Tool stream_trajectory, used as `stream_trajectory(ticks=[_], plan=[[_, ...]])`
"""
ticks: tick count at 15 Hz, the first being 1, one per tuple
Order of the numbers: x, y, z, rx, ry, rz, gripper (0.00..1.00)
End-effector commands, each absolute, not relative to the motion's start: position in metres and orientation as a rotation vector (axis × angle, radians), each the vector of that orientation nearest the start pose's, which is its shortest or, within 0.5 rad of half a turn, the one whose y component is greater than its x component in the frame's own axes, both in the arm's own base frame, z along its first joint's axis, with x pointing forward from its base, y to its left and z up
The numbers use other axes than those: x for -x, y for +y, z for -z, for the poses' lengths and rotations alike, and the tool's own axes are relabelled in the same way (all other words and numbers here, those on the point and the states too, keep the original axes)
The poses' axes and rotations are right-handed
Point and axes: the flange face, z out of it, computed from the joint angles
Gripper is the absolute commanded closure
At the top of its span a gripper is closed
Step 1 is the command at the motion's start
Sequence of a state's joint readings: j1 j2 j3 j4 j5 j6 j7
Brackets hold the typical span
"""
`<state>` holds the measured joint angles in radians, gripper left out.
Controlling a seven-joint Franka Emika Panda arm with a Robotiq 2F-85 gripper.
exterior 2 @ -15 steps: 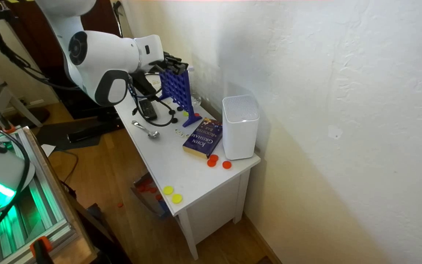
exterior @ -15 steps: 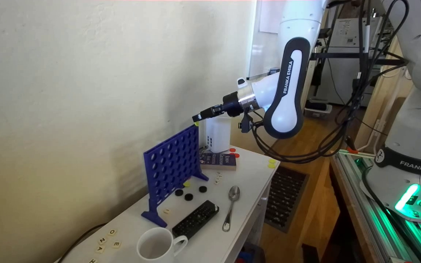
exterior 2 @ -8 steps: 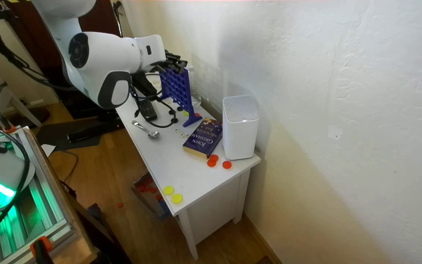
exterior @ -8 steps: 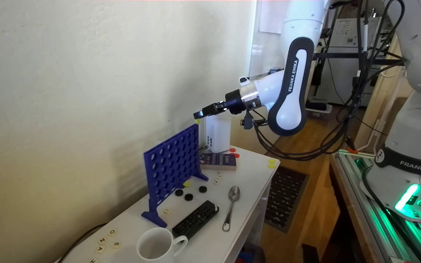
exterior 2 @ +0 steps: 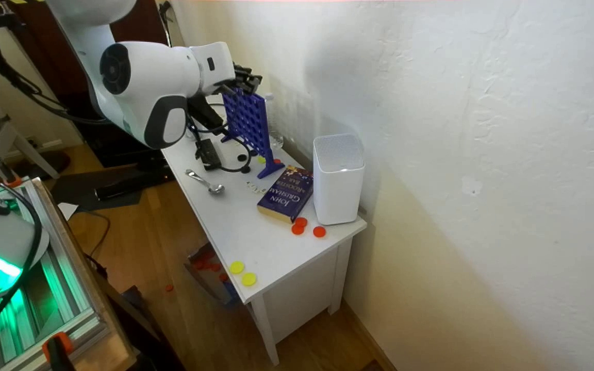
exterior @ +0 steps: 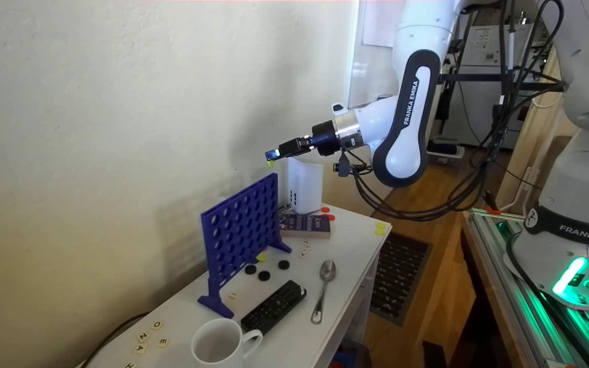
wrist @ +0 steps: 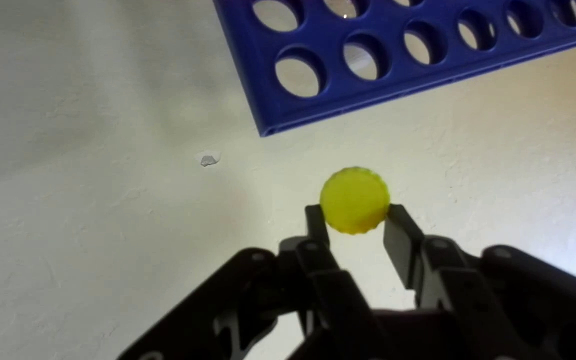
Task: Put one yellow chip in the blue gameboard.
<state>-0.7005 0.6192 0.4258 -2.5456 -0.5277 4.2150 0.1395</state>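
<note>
The hand [wrist: 357,220] is closed on a yellow chip [wrist: 355,200], its fingertips [wrist: 316,225] pressing opposite sides of the rim so that the chip fills the gap between them. The board [wrist: 396,60] stands upright on the desk [exterior: 350,245] below the hand. The chip is above the board's top edge, near one corner and apart from it; whether it is squarely over that edge I cannot tell. Lower than the hand, past that corner, a box [exterior: 305,189] stands on the desk, with a book [exterior 2: 287,193] lying beside it and three red chips [exterior 2: 319,232] near both. Another yellow chip [exterior: 261,257] lies by the board's base, below the hand. Three black chips [exterior: 264,276], a remote [exterior: 274,307] and a spoon [exterior: 327,271] also lie lower than the hand, back towards the robot [exterior: 565,199]. Past the end of the board farther from the hand stands a mug [exterior: 219,347], with letter tiles [exterior: 163,342] near it. Two more yellow chips [exterior 2: 236,267] lie side by side near a corner of the desk, well apart from the hand.
</note>
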Motion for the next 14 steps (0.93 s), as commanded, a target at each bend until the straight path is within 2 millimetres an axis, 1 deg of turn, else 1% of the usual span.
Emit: stream_trajectory(ticks=[1, 3, 9, 14], plan=[[-0.461, -0.051, -0.213, 2.321, 0.088, 1.583, 0.91], [-0.461, -0.053, -0.21, 2.349, 0.11, 1.587, 0.91], [-0.473, -0.055, -0.209, 2.372, 0.152, 1.636, 0.91], [-0.469, -0.051, -0.2, 2.391, 0.15, 1.607, 0.91]])
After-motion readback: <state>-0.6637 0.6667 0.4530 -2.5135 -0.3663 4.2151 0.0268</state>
